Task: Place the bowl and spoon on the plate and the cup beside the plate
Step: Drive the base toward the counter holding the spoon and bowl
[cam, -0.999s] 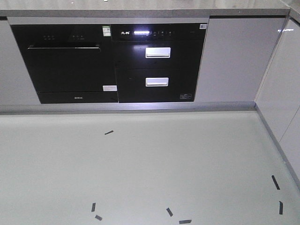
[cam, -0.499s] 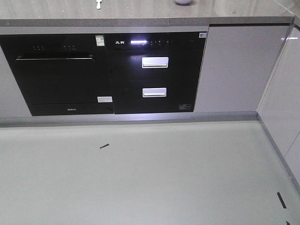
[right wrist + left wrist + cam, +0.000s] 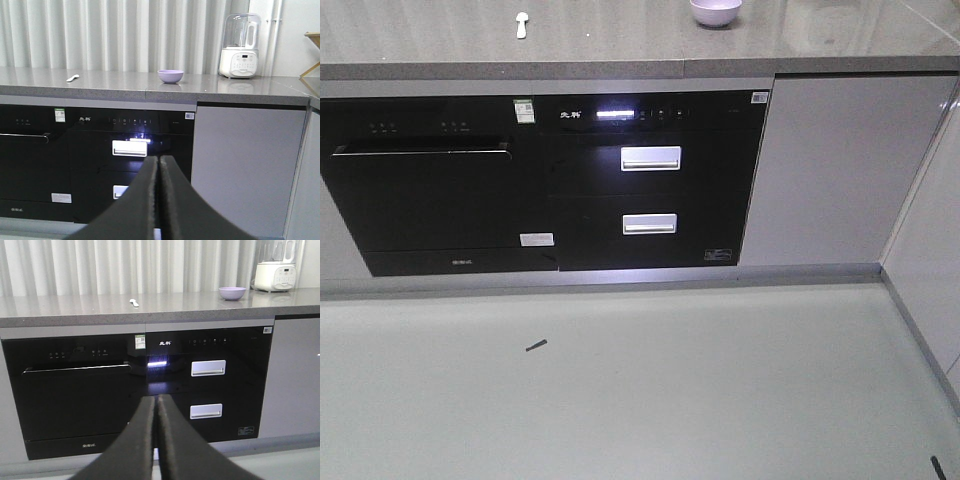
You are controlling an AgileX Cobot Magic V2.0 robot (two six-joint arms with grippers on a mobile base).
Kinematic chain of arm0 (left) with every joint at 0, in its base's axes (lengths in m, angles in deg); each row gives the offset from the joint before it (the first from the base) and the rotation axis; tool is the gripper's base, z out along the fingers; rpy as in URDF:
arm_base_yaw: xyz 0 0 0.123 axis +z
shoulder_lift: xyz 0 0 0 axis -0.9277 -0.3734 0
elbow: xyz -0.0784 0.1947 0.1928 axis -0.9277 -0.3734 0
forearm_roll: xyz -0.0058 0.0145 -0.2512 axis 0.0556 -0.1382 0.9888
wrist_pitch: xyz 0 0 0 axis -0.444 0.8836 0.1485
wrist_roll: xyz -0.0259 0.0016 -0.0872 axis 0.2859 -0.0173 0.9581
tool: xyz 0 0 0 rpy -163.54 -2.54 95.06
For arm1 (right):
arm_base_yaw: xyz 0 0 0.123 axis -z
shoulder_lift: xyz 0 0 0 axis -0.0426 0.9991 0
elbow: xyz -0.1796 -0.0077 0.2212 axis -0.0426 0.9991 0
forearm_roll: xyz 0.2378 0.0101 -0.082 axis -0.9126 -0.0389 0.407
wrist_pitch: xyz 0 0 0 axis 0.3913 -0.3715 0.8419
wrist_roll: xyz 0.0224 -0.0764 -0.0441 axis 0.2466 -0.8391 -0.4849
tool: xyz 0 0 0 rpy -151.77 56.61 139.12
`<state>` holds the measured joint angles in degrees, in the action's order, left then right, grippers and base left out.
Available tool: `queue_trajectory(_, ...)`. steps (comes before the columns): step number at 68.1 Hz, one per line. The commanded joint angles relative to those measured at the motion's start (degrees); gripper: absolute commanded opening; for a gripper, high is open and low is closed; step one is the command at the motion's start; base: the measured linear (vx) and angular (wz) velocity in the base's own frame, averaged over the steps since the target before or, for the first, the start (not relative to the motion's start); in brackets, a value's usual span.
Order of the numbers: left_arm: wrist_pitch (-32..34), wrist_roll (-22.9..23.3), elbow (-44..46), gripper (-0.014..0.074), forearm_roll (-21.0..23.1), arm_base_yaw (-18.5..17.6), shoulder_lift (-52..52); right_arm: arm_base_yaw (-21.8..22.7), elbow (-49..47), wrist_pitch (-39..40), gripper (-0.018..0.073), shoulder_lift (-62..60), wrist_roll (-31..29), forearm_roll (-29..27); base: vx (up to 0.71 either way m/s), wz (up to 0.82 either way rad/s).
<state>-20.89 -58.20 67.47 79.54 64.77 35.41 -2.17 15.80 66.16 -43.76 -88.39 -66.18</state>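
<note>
A: Field check. Where is the bowl?
B: The bowl [image 3: 716, 11] is at the top edge of the front view, right of centre. Lavender, upright on the grey counter [image 3: 620, 45], far rim cut off by the frame

A: Anything in it?
B: From above, the part of the inside that shows is plain lavender. In both wrist views only the outer wall shows and the rim hides the inside

A: And the spoon?
B: The spoon [image 3: 521, 24] is in the upper left of the front view, pale, lying flat on the same counter, lengthwise up and down the frame. Well apart from the bowl

A: Other vessels up there?
B: A white blender [image 3: 240, 45] with a clear jug, upper right of the right wrist view, right of the bowl and apart from it. Cannot tell what the jug holds

A: State of the left gripper?
B: The left gripper [image 3: 156, 401] is at bottom centre of its view, dark fingers pressed together to a thin seam, nothing between them

A: The right one?
B: The right gripper [image 3: 159, 161] is the same, fingers together and gripping nothing. Both are seen against the black fronts under the counter

A: Those fronts?
B: A black appliance [image 3: 430, 200] at left, door closed. Beside it a drawer unit [image 3: 650, 180], two silver handles, both drawers closed, a lit strip above
</note>
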Motion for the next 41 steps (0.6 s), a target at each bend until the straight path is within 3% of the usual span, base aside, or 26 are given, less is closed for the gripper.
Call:
queue_trajectory(1, 4.73, 0.13, 1.03, -0.0006, 0.22, -0.31, 0.83, 0.38, 0.47, 4.55, -0.0003, -0.49, 0.00, 0.05, 0.25, -0.01)
queue_trajectory(41, 4.73, 0.13, 1.03, -0.0006, 0.22, -0.31, 0.83, 0.38, 0.47, 4.55, -0.0003, -0.49, 0.00, 0.05, 0.25, -0.01)
